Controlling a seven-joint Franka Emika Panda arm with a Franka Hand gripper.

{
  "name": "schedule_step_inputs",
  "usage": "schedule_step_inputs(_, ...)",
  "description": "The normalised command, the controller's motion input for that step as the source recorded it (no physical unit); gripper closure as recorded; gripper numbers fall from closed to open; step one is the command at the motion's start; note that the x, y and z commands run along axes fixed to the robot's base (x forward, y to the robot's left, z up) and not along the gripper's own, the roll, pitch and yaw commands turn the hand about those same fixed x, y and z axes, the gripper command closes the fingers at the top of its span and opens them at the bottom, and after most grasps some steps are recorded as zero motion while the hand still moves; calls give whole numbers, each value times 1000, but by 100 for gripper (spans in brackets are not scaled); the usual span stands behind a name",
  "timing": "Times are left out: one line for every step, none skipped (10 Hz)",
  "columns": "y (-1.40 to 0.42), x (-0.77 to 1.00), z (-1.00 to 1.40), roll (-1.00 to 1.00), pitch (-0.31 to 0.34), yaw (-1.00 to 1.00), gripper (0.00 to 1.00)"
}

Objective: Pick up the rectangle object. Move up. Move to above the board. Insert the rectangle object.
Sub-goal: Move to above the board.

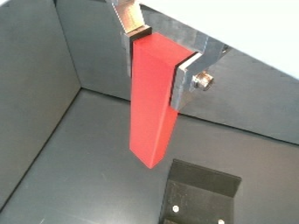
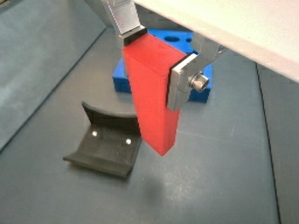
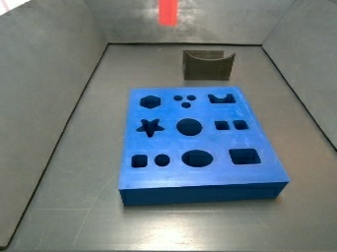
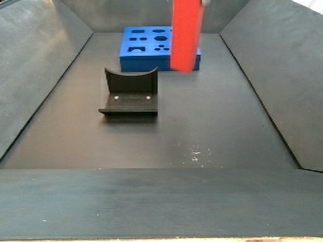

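Observation:
My gripper is shut on the rectangle object, a long bright red bar, gripped near its upper end between the silver fingers. The bar hangs upright, clear of the floor, in both wrist views. In a side view only its lower end shows, high up beyond the fixture and away from the board. In a side view the bar hangs to the right of the fixture, with the blue board behind it. The gripper itself is out of both side views.
The dark fixture stands on the grey floor between the bar and the board. It also shows below the bar in a wrist view. Sloping grey walls enclose the floor on all sides.

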Motion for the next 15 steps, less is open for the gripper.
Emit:
schedule_step_inputs(-143,64,1000,70,103,20,100)
schedule_step_inputs(-127,55,1000,75,104,22,100)
schedule_step_inputs(-117,53,1000,80,103,23,100)
schedule_step_inputs(-97,43,1000,80,105,24,100)
schedule_step_inputs(-78,38,935,78,104,22,100)
schedule_step_inputs(-47,24,749,78,102,23,100)
schedule_step_inputs(-31,18,609,74,101,25,100)
schedule_step_inputs(-22,14,423,67,100,24,100)
schedule_step_inputs(-19,13,328,63,100,23,100)
schedule_step_inputs(-1000,-52,-86,97,258,1000,100)
schedule_step_inputs(-1000,-47,-108,107,251,1000,100)
schedule_step_inputs(-1000,-50,-101,115,253,1000,100)
schedule_step_inputs(-1000,-51,-99,96,259,1000,100)
schedule_step_inputs(-1000,-44,-102,104,254,935,100)
schedule_step_inputs(-1000,-42,-97,87,206,685,100)
